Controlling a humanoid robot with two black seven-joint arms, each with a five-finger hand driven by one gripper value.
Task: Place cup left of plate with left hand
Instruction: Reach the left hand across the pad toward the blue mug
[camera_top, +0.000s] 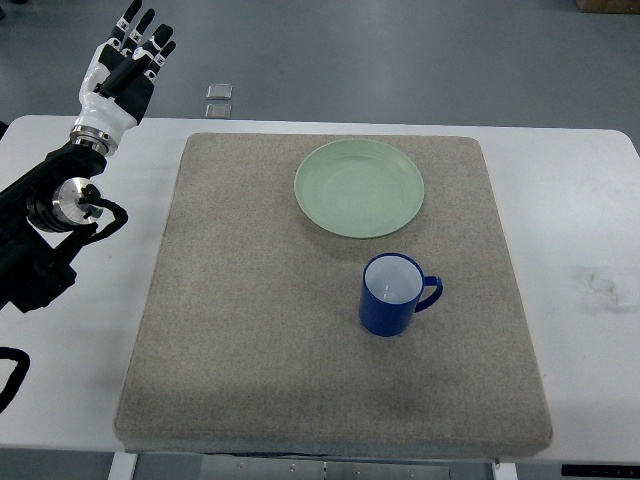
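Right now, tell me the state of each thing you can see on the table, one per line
blue cup: upright, empty, handle to the picture's right, on the mat below the plate.
green plate: flat, empty, at the mat's far side.
grey mat: lying flat on the white table.
left hand: open, holding nothing, at the table's far left corner, well away from the cup.
right hand: not in view.

Left robot hand (128, 62) — fingers extended.
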